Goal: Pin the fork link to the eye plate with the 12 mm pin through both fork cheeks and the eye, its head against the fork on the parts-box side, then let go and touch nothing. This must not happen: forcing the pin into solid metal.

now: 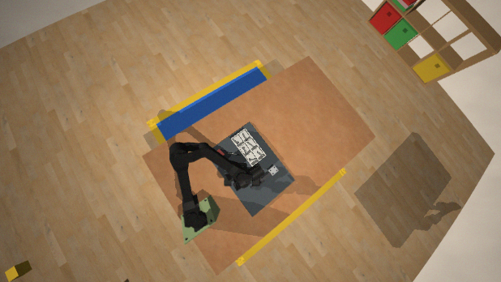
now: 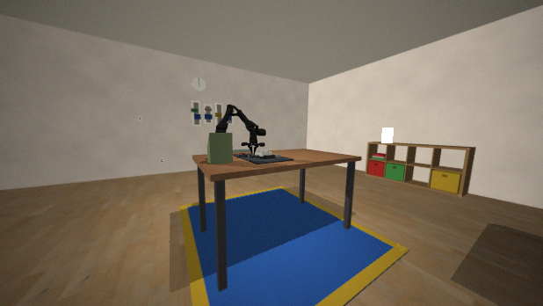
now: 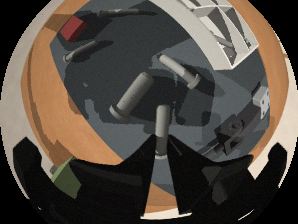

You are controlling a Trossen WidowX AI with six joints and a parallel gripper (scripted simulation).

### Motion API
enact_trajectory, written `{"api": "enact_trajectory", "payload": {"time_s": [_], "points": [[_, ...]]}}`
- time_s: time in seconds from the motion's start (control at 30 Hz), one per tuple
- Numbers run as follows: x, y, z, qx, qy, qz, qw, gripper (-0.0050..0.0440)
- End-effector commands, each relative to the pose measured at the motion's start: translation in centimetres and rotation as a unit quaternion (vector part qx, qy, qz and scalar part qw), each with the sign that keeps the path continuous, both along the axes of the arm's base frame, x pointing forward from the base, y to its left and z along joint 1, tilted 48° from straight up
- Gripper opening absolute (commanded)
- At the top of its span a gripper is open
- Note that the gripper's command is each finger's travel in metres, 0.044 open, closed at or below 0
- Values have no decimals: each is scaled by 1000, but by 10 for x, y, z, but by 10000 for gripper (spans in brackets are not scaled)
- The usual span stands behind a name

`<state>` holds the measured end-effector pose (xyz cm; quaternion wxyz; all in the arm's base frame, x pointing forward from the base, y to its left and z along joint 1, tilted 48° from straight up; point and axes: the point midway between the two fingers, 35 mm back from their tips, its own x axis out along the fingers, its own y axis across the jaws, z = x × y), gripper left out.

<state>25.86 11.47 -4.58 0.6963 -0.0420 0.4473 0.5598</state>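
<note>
My gripper (image 3: 161, 138) (image 2: 253, 154) points down over the dark mat. Its fingertips are shut on a grey pin (image 3: 162, 117), close to the pin's head; the shank points away from the fingers. A thicker headed pin (image 3: 134, 96) lies just left of it in the wrist view, and another headed pin (image 3: 177, 70) lies beyond, to the right. A dark grey part with a round hole (image 3: 230, 140), seemingly the fork link and eye joint, lies to the right. A light plate with small holes (image 3: 261, 102) (image 1: 273, 170) is beside it. How fork and eye meet is unclear.
The white parts box (image 1: 244, 153) (image 3: 202, 37) stands on the dark mat (image 1: 253, 207) beyond the pins. A red block (image 3: 73, 28), a thin pin (image 3: 80, 51) and a long thin piece (image 3: 120, 11) lie at the far left. A green block (image 2: 220, 149) stands near the arm's base.
</note>
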Motion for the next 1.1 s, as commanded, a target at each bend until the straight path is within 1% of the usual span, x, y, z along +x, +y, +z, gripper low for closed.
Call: {"api": "enact_trajectory", "payload": {"time_s": [0.0,0.43,0.87,0.93,1.07], "points": [[4,-4,6,1,-9,0,1000,20],[2,-6,7,1,-9,0,1000,20],[2,-7,8,-1,49,-52,997,20],[2,-7,8,-1,49,-52,997,20],[2,-8,8,-2,75,-75,994,20]]}}
